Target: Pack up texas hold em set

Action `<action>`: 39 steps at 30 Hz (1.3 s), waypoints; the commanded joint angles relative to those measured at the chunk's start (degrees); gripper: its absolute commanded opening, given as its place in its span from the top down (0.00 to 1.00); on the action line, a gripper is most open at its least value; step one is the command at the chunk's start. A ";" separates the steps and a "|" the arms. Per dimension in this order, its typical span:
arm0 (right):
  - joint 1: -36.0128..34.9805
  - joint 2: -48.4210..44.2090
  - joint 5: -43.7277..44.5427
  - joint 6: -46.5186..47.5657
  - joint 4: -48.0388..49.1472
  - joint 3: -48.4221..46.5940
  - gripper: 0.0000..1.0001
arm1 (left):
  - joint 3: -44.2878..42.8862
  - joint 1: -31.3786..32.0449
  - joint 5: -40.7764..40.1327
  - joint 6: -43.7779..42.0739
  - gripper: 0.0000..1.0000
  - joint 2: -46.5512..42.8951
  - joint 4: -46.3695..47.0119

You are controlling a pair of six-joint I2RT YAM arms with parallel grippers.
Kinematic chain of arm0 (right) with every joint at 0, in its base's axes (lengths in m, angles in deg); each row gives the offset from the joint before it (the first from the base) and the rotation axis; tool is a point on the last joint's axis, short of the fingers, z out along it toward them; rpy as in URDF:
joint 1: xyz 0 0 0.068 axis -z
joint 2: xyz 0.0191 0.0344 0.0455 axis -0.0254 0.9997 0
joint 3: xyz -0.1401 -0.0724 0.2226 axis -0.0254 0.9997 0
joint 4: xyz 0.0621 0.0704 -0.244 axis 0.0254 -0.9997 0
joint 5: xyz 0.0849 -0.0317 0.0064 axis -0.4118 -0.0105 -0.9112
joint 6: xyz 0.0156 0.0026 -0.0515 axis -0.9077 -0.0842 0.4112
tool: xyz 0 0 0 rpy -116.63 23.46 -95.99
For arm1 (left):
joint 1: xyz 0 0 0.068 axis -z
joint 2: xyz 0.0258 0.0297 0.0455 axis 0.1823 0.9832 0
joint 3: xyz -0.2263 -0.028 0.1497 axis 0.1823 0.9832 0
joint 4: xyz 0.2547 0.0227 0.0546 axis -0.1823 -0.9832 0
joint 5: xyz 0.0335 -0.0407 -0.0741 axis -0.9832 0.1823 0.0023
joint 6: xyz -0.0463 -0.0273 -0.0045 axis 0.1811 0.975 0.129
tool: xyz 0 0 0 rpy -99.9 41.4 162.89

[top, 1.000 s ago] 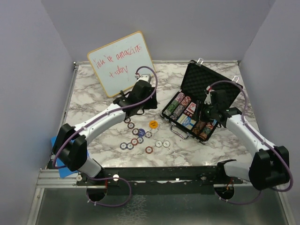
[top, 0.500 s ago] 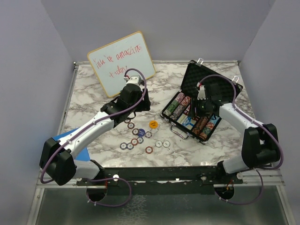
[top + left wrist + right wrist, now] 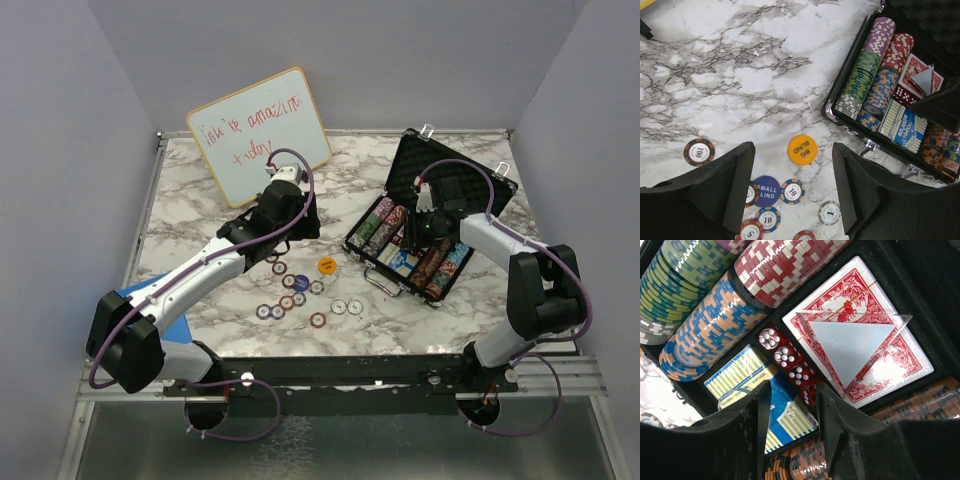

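Observation:
The black briefcase (image 3: pixel 455 178) lies open at the right, its foam tray filled with rows of poker chips (image 3: pixel 705 335), a red card deck (image 3: pixel 860 335) under a clear triangle, a blue-yellow deck (image 3: pixel 740 377) and red dice (image 3: pixel 789 359). My right gripper (image 3: pixel 792 425) hovers open inside the case, over the blue deck and the last die; it also shows in the top view (image 3: pixel 424 228). My left gripper (image 3: pixel 792 192) is open and empty above loose chips (image 3: pixel 290 298) on the marble. The orange-yellow disc (image 3: pixel 802 149) lies just ahead of it.
A wood-framed whiteboard (image 3: pixel 258 135) with red writing leans at the back left. A blue "small blind" disc (image 3: pixel 765 191) lies among the loose chips, with a lone 100 chip (image 3: pixel 699 152) to the left. A blue sheet (image 3: pixel 135 300) sits at the table's left edge.
My left gripper has pulled back to the left, away from the case. My right gripper has moved lower into the case, with its elbow swung in.

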 commanded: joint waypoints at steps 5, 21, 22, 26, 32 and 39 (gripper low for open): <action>-0.43 2.82 1.34 -0.07 1.11 -0.17 0.55 | 1.01 -0.41 -0.20 -0.36 0.30 0.66 0.36; -0.43 -4.09 4.08 -1.59 0.77 -1.14 0.38 | 1.32 -0.51 -0.64 -0.32 0.30 0.15 0.35; -0.43 -4.86 4.14 -1.87 0.60 -1.16 0.39 | 1.32 -0.48 -0.60 -0.32 0.30 0.10 0.35; -0.43 -6.87 5.98 -4.21 -0.15 -0.53 0.47 | 1.28 -0.47 -0.73 -0.32 0.30 0.14 0.35; -0.62 -8.30 8.60 -14.00 -1.46 1.98 0.72 | 1.45 -0.51 -0.73 -0.08 0.30 0.18 0.35; -0.78 -6.91 10.68 -21.41 0.65 5.89 0.75 | 1.37 -0.52 -0.21 0.21 0.30 0.80 0.45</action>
